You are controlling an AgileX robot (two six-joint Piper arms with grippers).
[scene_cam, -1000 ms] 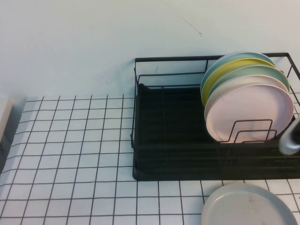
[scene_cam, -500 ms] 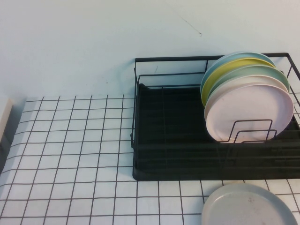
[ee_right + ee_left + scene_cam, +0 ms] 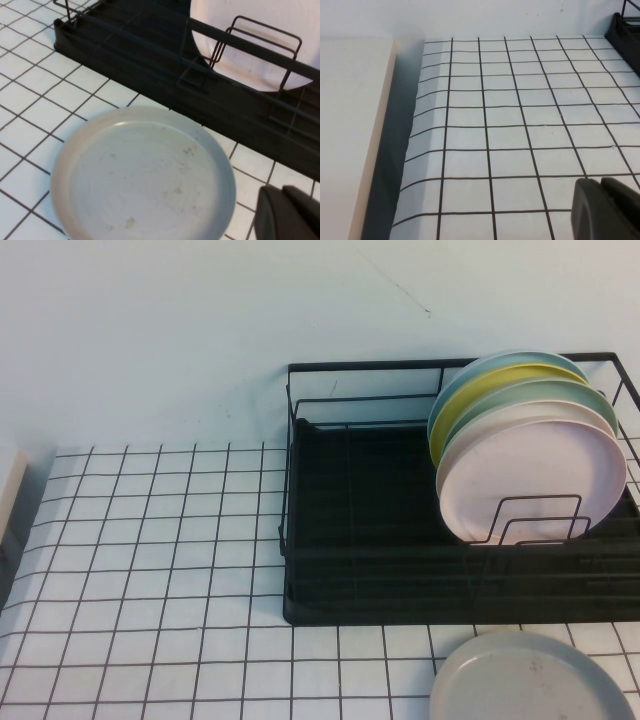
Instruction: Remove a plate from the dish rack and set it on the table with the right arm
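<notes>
While the grey-white plate (image 3: 530, 678) lies flat on the tiled worktop (image 3: 160, 560), both arms are out of the overhead view.
With the plate resting at about five o'clock on the worktop, just in front of the black wire dish rack (image 3: 350, 540), the placing step looks done; its lower right edge is cut off by the frame. Pink, green, yellow and blue plates (image 3: 528, 445) stand upright in the rack's loops at three o'clock, which keep them on edge. Seen from its own wrist camera, the right gripper (image 3: 290, 215) hangs beside the plate, clenched and empty, only its dark fingertips showing. Over bare tiles, the left gripper (image 3: 605, 207) looks parked, its fingers pressed together; the rest of it is hidden.
</notes>
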